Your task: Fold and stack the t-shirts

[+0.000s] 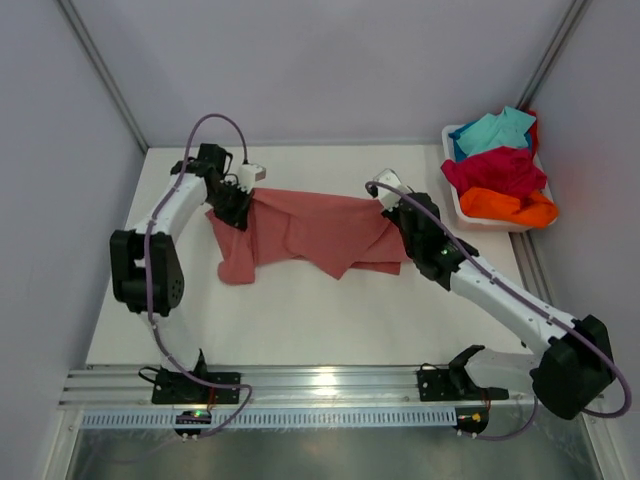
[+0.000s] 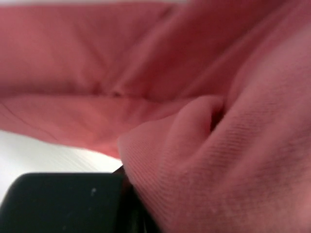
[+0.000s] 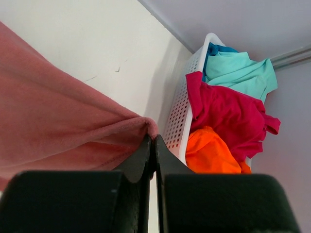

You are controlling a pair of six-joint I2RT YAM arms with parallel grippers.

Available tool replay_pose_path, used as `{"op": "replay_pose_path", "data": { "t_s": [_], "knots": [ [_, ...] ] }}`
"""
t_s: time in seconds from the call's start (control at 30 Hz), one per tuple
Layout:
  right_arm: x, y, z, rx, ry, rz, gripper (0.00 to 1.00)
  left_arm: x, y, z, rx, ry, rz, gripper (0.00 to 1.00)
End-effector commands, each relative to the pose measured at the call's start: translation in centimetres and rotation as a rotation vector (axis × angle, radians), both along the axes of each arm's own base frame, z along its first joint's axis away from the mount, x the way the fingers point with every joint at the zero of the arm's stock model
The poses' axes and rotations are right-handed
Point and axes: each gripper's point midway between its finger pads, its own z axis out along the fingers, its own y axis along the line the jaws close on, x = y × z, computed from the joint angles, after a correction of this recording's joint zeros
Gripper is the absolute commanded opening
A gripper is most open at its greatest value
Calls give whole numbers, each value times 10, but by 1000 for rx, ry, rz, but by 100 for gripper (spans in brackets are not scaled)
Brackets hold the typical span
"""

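While both arms reach over the tabletop [image 1: 300, 320], the pink t-shirt [image 1: 320, 235] lies creased across its centre, drawn out between two grip points.

Left fingers [image 1: 242, 205]: clenched on the shirt's edge at 10 o'clock. The left wrist view is filled with bunched pink cloth pressed against one black finger.

Right fingers [image 1: 393, 207]: clenched on the shirt's edge at 3 o'clock. The right wrist view shows both tips pressed together with a pinch of pink cloth gathered at them.

A loose flap of the pink t-shirt trails toward 7 o'clock and rests on the tabletop.

The white tub [image 1: 449, 133] stands at 2 o'clock on the tabletop, apart from the pink t-shirt. It holds the turquoise t-shirt [image 1: 497, 130] at its 12 o'clock end, the crimson t-shirt [image 1: 497, 168] in the middle and the orange t-shirt [image 1: 510, 207] at its 6 o'clock end, all crumpled.
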Motion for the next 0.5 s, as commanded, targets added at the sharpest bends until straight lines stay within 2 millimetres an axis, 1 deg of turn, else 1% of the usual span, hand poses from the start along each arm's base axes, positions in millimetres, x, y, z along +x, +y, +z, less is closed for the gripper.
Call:
{"op": "replay_pose_path", "data": {
  "t_s": [0.0,0.03,0.07,0.1,0.13,0.17,0.2,0.23,0.27,0.3,0.33,0.37,0.4,0.43,0.47],
  "knots": [
    [50,-7,43,95,-133,-76,3,75,-3,28,-4,-153,72,0],
    [61,-11,43,98,-131,-98,3,90,-1,7,22,-118,94,0],
    [77,-11,28,97,-99,-127,3,120,4,28,47,-202,131,0],
    [92,-19,45,125,-124,-155,3,134,6,30,56,-217,163,0],
    [103,-22,43,136,-117,-172,3,148,7,14,76,-204,181,0],
    [114,-24,44,174,-117,-191,3,161,11,18,92,-233,209,0],
    [132,-22,47,198,-105,-197,3,183,14,39,100,-313,242,0],
    [142,-33,46,222,-93,-225,3,190,15,40,94,-324,270,0],
    [151,-36,46,275,-78,-240,3,197,14,37,92,-328,278,0],
    [165,-32,51,306,-57,-227,3,204,13,47,83,-359,294,0],
    [173,-43,54,328,-54,-250,3,206,15,50,85,-375,305,0],
    [182,-44,74,359,-82,-252,3,209,16,59,83,-403,318,0],
    [192,-45,70,355,-79,-258,3,216,21,69,94,-449,347,0],
    [197,-48,77,352,-95,-259,3,217,22,73,90,-461,368,0],
    [202,-47,85,347,-113,-253,3,218,24,88,87,-496,384,0]
  ]
}}
